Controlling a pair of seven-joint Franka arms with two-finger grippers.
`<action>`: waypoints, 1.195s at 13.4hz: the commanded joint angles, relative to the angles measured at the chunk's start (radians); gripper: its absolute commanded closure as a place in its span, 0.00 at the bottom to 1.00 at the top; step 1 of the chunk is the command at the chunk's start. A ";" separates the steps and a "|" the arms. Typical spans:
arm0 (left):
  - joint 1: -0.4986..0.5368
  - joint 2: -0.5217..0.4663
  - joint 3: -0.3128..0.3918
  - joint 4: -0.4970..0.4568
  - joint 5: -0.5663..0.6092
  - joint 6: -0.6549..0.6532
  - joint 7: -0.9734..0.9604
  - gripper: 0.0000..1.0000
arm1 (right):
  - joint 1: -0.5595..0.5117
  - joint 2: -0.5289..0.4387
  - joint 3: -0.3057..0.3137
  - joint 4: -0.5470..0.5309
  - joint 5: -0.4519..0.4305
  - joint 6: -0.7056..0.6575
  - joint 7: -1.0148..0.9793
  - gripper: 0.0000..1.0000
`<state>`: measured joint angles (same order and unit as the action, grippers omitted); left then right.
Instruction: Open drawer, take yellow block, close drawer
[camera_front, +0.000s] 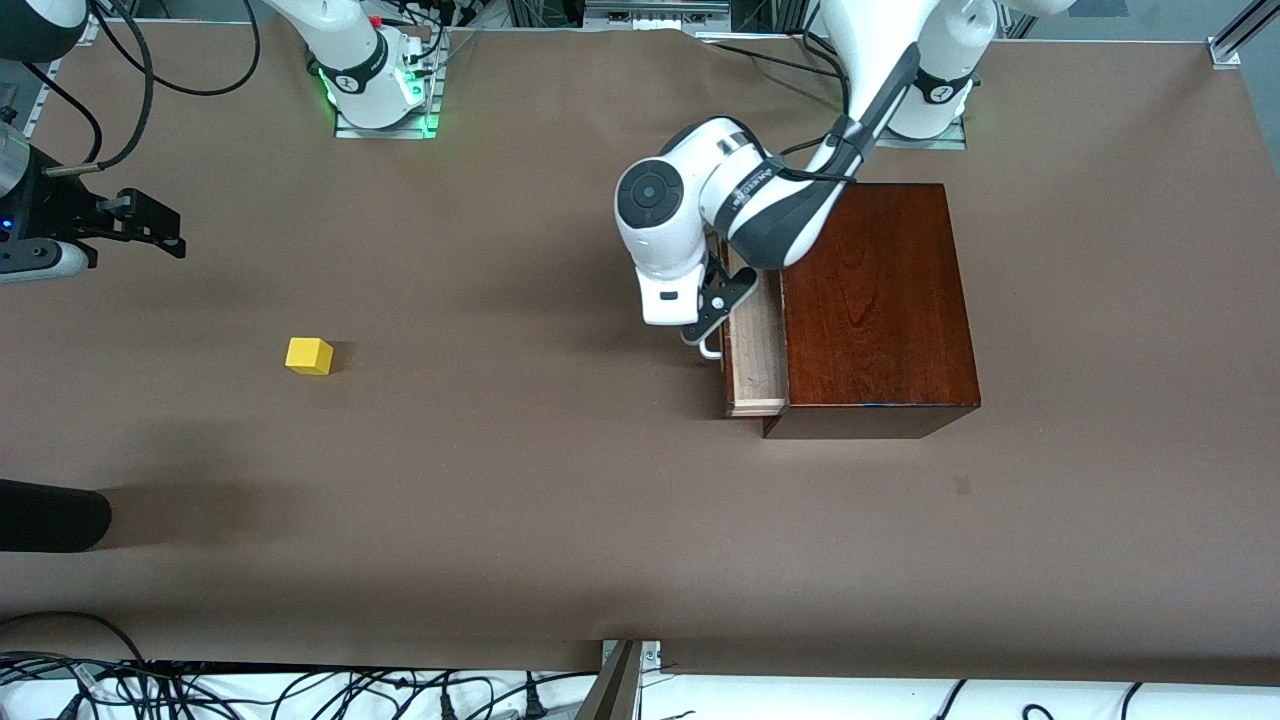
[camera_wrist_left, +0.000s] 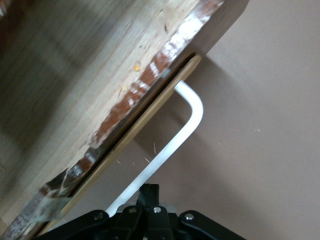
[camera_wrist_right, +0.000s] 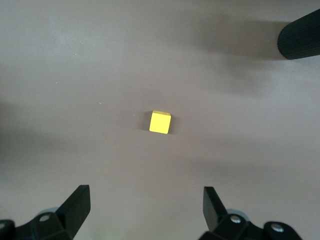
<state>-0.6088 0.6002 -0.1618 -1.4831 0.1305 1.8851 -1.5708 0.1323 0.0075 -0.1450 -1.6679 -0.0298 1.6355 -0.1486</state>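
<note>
The dark reddish-brown wooden box (camera_front: 878, 300) stands toward the left arm's end of the table. Its drawer (camera_front: 757, 340) is partly open and shows a pale wood interior. My left gripper (camera_front: 697, 333) is at the white bar handle (camera_front: 711, 350). In the left wrist view its fingers (camera_wrist_left: 152, 194) are shut together against the outer side of the handle (camera_wrist_left: 170, 145), not around it. The yellow block (camera_front: 309, 356) lies on the bare table toward the right arm's end. My right gripper (camera_front: 178, 232) is open and empty, above the table, with the block (camera_wrist_right: 160, 122) ahead of its fingers (camera_wrist_right: 77, 202).
The table is covered in brown paper (camera_front: 560, 480). A black cylindrical object (camera_front: 50, 515) reaches in at the right arm's end, nearer the front camera than the block; it also shows in the right wrist view (camera_wrist_right: 300, 35). Cables lie along the front edge (camera_front: 300, 690).
</note>
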 joint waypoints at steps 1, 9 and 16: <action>0.070 -0.101 0.013 -0.114 0.051 -0.004 0.098 1.00 | -0.014 0.003 0.010 0.020 -0.015 -0.025 0.027 0.00; 0.122 -0.193 -0.044 -0.079 -0.104 -0.015 0.175 0.83 | -0.016 0.002 -0.019 0.023 -0.001 -0.025 0.038 0.00; 0.316 -0.373 -0.113 -0.069 -0.157 -0.153 0.591 0.00 | -0.014 -0.003 -0.018 0.049 0.001 -0.026 0.132 0.00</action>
<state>-0.3576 0.2778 -0.2618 -1.5423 -0.0005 1.7904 -1.1036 0.1244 0.0077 -0.1692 -1.6401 -0.0297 1.6305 -0.0351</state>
